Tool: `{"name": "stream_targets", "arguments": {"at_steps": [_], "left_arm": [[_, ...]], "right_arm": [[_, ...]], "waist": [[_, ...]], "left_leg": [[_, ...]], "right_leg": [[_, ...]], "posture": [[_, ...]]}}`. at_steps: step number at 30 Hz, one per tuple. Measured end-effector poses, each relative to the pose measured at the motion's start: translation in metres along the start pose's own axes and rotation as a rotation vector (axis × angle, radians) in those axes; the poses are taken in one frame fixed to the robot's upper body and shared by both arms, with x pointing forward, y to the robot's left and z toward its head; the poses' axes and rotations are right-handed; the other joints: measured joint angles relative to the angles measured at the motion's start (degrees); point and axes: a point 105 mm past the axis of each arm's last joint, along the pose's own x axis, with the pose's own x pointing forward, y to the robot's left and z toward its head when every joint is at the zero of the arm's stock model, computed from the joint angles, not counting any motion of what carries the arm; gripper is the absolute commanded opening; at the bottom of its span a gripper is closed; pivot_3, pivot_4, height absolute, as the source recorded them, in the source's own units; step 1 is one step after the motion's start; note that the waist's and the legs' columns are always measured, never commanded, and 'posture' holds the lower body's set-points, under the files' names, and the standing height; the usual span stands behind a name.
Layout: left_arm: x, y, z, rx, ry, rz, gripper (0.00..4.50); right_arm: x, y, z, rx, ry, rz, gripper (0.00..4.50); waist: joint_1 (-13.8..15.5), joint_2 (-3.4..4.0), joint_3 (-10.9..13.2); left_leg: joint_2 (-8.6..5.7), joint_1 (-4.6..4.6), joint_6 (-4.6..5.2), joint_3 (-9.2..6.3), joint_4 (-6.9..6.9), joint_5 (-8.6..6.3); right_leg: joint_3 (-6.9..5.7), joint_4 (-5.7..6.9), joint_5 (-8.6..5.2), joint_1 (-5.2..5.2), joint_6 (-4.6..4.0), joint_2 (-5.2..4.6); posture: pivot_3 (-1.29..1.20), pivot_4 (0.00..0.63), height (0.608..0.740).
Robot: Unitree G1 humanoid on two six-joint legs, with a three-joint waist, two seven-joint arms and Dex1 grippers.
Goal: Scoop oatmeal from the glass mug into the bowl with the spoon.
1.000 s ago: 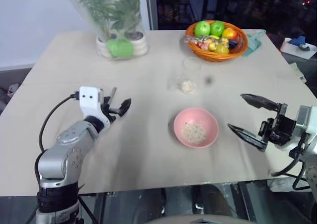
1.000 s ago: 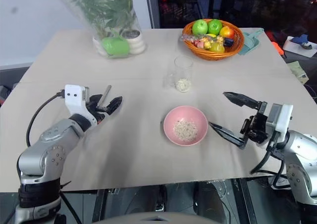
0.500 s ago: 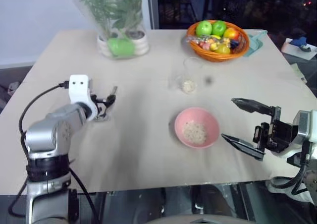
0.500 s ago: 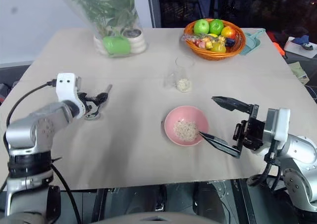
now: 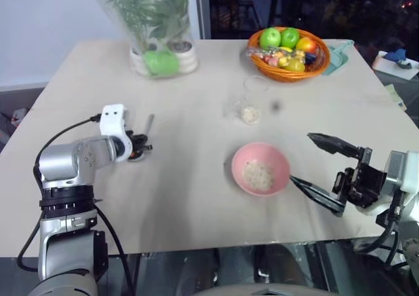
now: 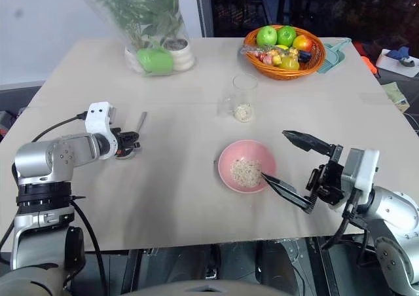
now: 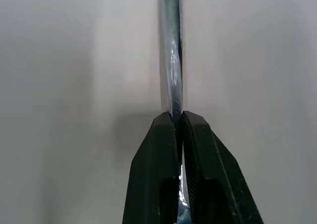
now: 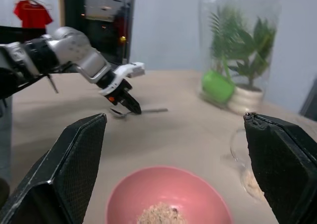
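The slim silver metal spoon (image 7: pixel 171 60) is clenched on the beige table (image 6: pixel 177 191) by the left gripper (image 6: pixel 133 145) (right gripper (image 6: pixel 292 170) spread wide); bare tabletop is seen all around it.

Bare bench (image 6: pixel 163 178) lay open between the spoon (image 6: pixel 139 124) and pink bowl (image 6: pixel 245 166); the glass mug (image 6: pixel 243 98) stood just behind the bowl (fruit basket (image 6: pixel 285 50) and plant vase (image 6: pixel 147 27) lined the far edge).

Pink bowl (image 6: pixel 245 166), silver spoon (image 6: pixel 140 122), orange basket (image 6: pixel 283 69).
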Motion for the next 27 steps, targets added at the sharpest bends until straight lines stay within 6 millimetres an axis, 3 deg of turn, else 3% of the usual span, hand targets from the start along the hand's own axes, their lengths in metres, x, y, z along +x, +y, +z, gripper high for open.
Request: {"name": "stream_targets", "arguments": {"at_steps": [2, 4, 7, 9, 11, 17, 22, 26, 27], "left_arm": [[0.002, -0.009, 0.004, -0.021, -0.065, -0.030, 0.11], [-0.004, -0.019, 0.027, -0.034, -0.253, -0.065, 0.11], [-0.027, -0.040, 0.067, 0.032, -0.518, -0.145, 0.11], [-0.053, -0.066, 0.094, 0.170, -0.731, -0.228, 0.11], [-0.067, -0.084, 0.102, 0.261, -0.833, -0.297, 0.11], [-0.091, -0.159, 0.089, 0.610, -0.973, -0.643, 0.11], [-0.101, -0.177, 0.074, 0.817, -1.006, -0.773, 0.11], [-0.099, -0.176, 0.068, 0.886, -1.003, -0.813, 0.00], [-0.098, -0.175, 0.067, 0.906, -1.001, -0.817, 0.00]], "right_arm": [[0.003, -0.007, 0.001, -0.009, -0.002, -0.042, 4.50], [0.010, -0.018, 0.004, -0.034, 0.011, -0.095, 4.50], [0.026, -0.033, 0.014, -0.066, 0.022, -0.126, 4.50], [0.044, -0.050, 0.021, -0.133, 0.127, -0.178, 4.50], [0.060, -0.056, 0.028, -0.121, 0.180, -0.149, 4.50], [0.124, -0.056, 0.047, 0.226, 0.118, -0.002, 4.50], [0.146, -0.052, 0.044, 0.415, 0.150, 0.049, 4.50], [0.146, -0.054, 0.042, 0.503, 0.163, 0.048, 3.24], [0.145, -0.055, 0.043, 0.510, 0.160, 0.041, 3.24]], "waist": [[0.04, -0.05, 0.03], [-0.01, -0.24, 0.14], [-0.21, -0.31, 0.20], [-0.22, -0.26, 0.23], [-0.12, -0.25, 0.22], [-0.17, -0.25, 0.23], [-0.08, -0.21, 0.20], [-0.10, -0.21, 0.21], [-0.11, -0.21, 0.21]], "left_leg": [[0.01, -0.06, -0.01, -0.03, 0.03, 0.00], [0.02, -0.10, -0.04, -0.06, 0.06, 0.02], [0.02, -0.11, -0.05, 0.02, 0.07, 0.03], [0.00, -0.13, -0.05, 0.12, 0.05, 0.03], [0.00, -0.14, -0.05, 0.11, 0.03, 0.03], [-0.06, -0.30, -0.01, 0.11, 0.04, 0.02], [-0.11, -0.90, 0.00, 0.25, 0.09, 0.02], [-0.10, -0.96, 0.00, 0.24, 0.08, 0.02], [-0.10, -0.95, 0.00, 0.24, 0.08, 0.02]], "right_leg": [[-0.03, 0.01, 0.04, -0.03, -0.07, -0.01], [-0.06, 0.01, 0.06, -0.06, -0.09, -0.01], [-0.01, 0.03, 0.07, -0.13, -0.12, -0.02], [0.04, 0.07, 0.08, -0.22, -0.16, -0.07], [0.01, 0.06, 0.08, -0.22, -0.17, -0.02], [-0.07, -0.04, 0.10, -0.25, -0.17, 0.08], [-0.28, -0.06, 0.12, -0.66, -0.14, 0.05], [-0.37, -0.10, 0.11, -0.66, -0.13, 0.05], [-0.37, -0.09, 0.11, -0.66, -0.13, 0.05]], "posture": [[0.00, 0.150, 0.740], [0.00, 0.150, 0.740], [0.00, 0.150, 0.740], [0.00, 0.150, 0.740], [0.00, 0.150, 0.740], [0.00, 0.150, 0.740], [0.00, 0.150, 0.740], [0.00, 0.150, 0.740], [0.00, 0.150, 0.740]]}}
